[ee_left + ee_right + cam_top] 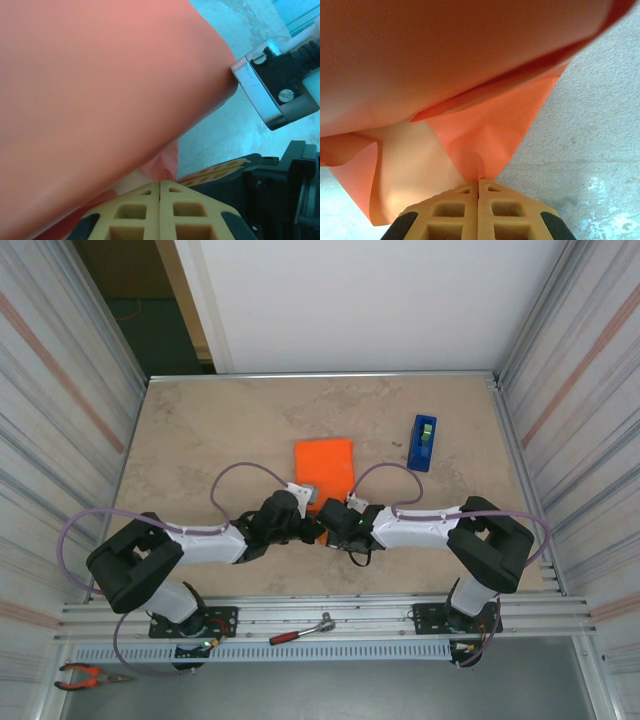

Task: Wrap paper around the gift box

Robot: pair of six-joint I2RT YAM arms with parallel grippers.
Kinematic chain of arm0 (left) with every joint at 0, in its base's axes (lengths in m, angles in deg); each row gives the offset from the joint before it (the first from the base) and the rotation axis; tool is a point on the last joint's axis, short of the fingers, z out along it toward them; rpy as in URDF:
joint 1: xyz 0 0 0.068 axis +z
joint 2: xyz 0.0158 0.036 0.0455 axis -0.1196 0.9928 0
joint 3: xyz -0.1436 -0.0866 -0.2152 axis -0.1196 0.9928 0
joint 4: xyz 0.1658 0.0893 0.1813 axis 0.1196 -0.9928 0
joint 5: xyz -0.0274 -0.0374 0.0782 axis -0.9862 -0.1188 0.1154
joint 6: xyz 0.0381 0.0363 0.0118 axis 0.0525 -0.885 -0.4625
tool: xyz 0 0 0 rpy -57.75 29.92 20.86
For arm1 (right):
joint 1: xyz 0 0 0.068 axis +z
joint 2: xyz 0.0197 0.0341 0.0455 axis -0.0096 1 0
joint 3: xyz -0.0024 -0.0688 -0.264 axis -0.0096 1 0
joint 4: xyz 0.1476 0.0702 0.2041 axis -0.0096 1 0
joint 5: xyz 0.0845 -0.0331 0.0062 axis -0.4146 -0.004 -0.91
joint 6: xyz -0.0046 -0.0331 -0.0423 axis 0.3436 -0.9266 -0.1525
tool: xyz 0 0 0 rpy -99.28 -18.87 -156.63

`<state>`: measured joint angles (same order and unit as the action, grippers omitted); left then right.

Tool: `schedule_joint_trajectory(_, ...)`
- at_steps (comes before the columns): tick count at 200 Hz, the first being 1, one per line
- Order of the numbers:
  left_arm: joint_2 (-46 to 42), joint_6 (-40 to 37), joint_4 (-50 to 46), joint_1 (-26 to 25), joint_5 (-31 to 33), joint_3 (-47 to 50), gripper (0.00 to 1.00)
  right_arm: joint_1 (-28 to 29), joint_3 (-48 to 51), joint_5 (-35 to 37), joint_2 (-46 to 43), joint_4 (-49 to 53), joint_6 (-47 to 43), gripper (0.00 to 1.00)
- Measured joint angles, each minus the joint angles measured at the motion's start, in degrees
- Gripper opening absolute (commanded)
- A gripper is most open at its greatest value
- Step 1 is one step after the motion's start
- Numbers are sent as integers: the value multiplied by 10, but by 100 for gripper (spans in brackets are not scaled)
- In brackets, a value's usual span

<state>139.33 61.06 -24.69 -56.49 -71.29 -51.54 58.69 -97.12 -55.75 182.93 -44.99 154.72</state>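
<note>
Right gripper (479,181): clenched on a flap tip of the paper (485,130)
Left gripper (160,184): jaws closed against the paper; hold unclear
Gift box (325,468): mid-table, just beyond both grippers
Advice: pull the flap taut, crease it flat on the box end
Hidden: box beneath paper; near end masked by grippers

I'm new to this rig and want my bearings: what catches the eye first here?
The bright orange paper, folded over at mid-table, stands out. At its near edge the right jaws are shut on a pinched fold, the left jaws shut alongside. A blue tape dispenser stands to its right.
</note>
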Motion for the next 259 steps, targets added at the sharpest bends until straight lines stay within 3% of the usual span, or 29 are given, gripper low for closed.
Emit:
schedule_joint_trajectory(109, -107, 0, -35, 5, -50, 14, 0, -16, 0, 0, -54, 3, -17, 0)
schedule_joint_trajectory(183, -241, 0, -129, 3, -60, 90, 0, -20, 0, -2, -65, 3, -28, 0)
schedule_joint_trajectory(211, -235, 0, -134, -15, -60, 105, 0, -20, 2, -2, -68, 3, -29, 0)
schedule_joint_trajectory(259, -136, 0, -89, -59, -47, 110, 0, -20, 2, -2, -71, 3, -30, 0)
